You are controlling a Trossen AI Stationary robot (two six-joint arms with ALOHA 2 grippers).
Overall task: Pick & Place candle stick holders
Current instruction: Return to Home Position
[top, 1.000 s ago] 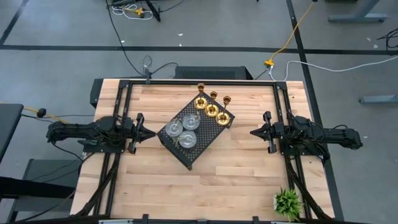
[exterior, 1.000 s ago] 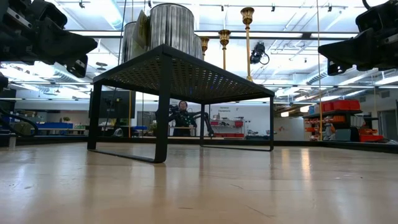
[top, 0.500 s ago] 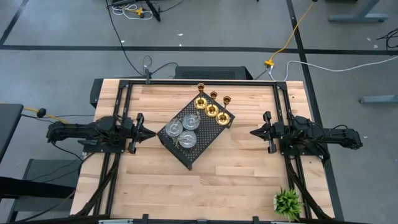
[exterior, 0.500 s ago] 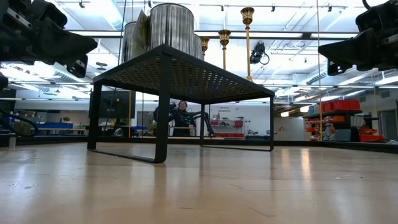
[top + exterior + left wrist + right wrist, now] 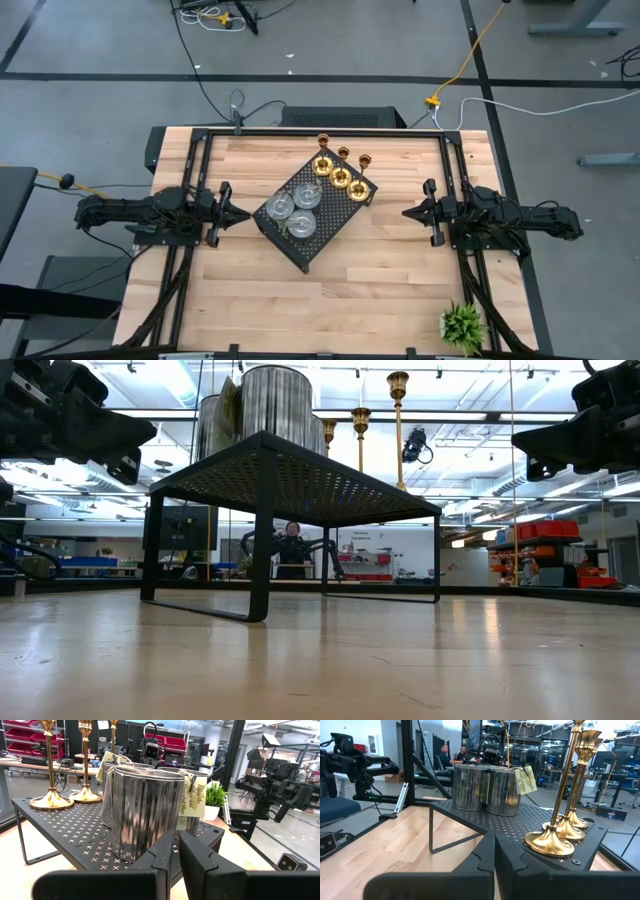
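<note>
A black perforated tray (image 5: 322, 236) stands on its legs mid-table. Three gold holders (image 5: 341, 177) with round bases and tall thin stems stand on its far right part. Three squat silver holders (image 5: 297, 210) with paper tags stand on its left part. My left gripper (image 5: 243, 213) is shut and empty, left of the tray, pointing at it; the silver holders (image 5: 142, 815) show just past its fingers. My right gripper (image 5: 406, 212) is shut and empty, right of the tray; the gold holders (image 5: 552, 840) show closest past it.
A small green plant (image 5: 462, 324) stands at the table's near right corner. Black frame rails (image 5: 320, 133) run along the far edge and both sides. Bare wood lies between my right gripper and the tray and along the near side. A person (image 5: 291, 546) sits far behind the table.
</note>
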